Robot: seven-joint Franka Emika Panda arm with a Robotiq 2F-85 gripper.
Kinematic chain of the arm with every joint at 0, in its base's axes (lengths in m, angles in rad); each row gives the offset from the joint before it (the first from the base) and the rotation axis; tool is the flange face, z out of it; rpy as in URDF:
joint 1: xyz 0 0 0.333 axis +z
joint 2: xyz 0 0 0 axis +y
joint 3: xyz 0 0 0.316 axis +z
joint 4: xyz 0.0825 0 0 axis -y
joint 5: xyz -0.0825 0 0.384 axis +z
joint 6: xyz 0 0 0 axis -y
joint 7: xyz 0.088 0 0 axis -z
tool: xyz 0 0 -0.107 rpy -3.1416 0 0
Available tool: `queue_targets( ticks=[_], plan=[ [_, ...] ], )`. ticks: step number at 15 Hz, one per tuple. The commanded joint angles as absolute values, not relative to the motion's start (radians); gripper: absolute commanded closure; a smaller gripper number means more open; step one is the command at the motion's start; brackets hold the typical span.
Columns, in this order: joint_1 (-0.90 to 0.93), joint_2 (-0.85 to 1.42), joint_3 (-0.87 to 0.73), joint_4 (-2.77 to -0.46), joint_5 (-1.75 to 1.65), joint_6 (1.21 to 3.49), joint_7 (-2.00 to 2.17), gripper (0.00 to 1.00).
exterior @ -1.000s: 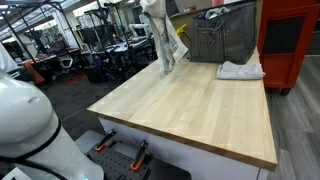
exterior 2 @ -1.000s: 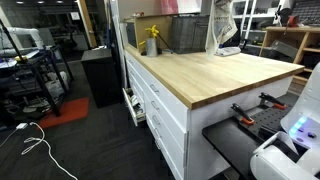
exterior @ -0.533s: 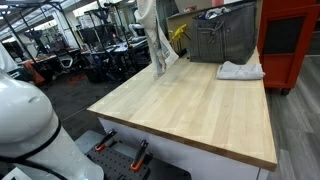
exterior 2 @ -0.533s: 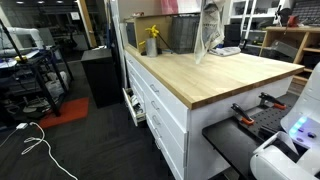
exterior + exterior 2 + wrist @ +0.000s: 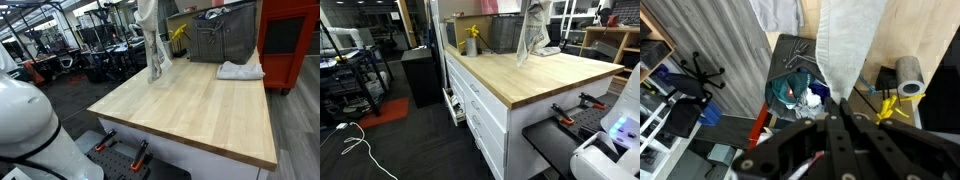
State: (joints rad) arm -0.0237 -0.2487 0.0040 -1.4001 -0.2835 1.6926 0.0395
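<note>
**Gripper pinching hanging cloth over table**

Gripper (image 5: pixel 836 110) is clamped on the top edge of the white cloth (image 5: pixel 155 45). The cloth hangs straight down near the far edge of the wooden table (image 5: pixel 200 115); can't tell if its hem touches. Just behind it are some yellow things and a dark basket (image 5: pixel 222 42). A second folded cloth (image 5: pixel 240 70) lies on the table, well apart, with a red cabinet (image 5: pixel 290 40) beside it.

One hanging cloth (image 5: pixel 155 55), one folded cloth (image 5: pixel 241 70), some yellow things (image 5: pixel 472 40).
</note>
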Motion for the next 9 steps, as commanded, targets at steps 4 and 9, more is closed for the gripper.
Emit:
queue_targets(
  ticks=[4,9],
  plan=[
    [-0.064,-0.289,-0.008,-1.507,-0.426,1.698,0.017,0.99],
    [-0.062,-0.288,-0.006,-1.554,-0.477,1.702,0.001,0.99]
  ],
)
